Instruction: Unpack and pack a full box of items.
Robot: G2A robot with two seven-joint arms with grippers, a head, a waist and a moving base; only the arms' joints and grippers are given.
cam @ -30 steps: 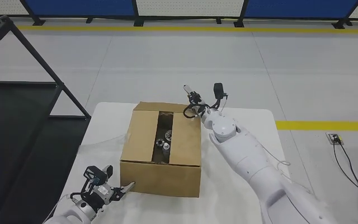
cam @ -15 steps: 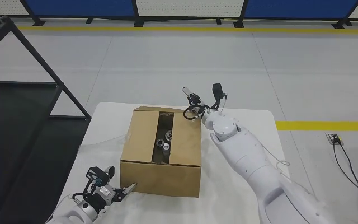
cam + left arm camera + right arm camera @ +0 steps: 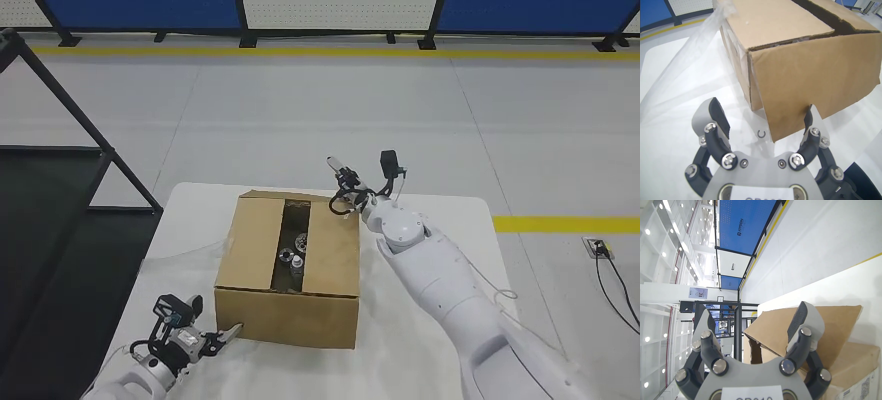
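Cardboard box sits mid-tabletop, its top flaps parted by a dark gap where we see small items, too small to name. Clear film drapes from one box corner down to the tabletop. Our left hand hovers low at the box's near left corner, spread wide and holding nothing, with the corner of a hanging flap between its fingers. A small C-shaped ring lies there too. Our right hand is at the far right corner, likewise wide open and empty.
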